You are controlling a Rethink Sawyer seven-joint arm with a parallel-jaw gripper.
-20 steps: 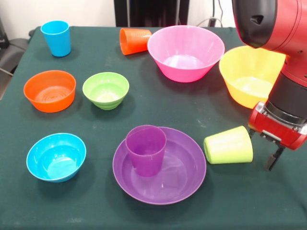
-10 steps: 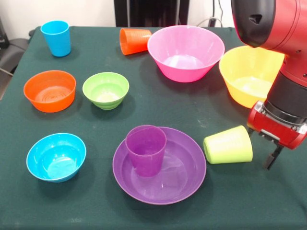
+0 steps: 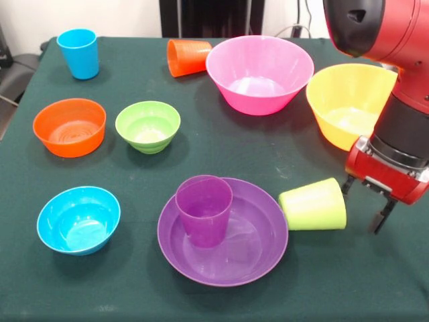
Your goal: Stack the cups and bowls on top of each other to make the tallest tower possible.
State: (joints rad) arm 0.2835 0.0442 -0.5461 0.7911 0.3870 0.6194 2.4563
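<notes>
Pincer (image 3: 365,204): fingers apart, empty, low beside lime green cup (image 3: 313,204). Cup lies tipped on tabletop (image 3: 100,282), touching purple bowl (image 3: 248,251) rim. Likely light, stiff, slippery plastic; best gripped across wall.

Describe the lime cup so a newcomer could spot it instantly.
Find the wide purple bowl at the table's near edge in the front view. Just right of its rim, between it and the gripper, lies the lime cup. It is on its side, unlike the upright purple cup.
</notes>
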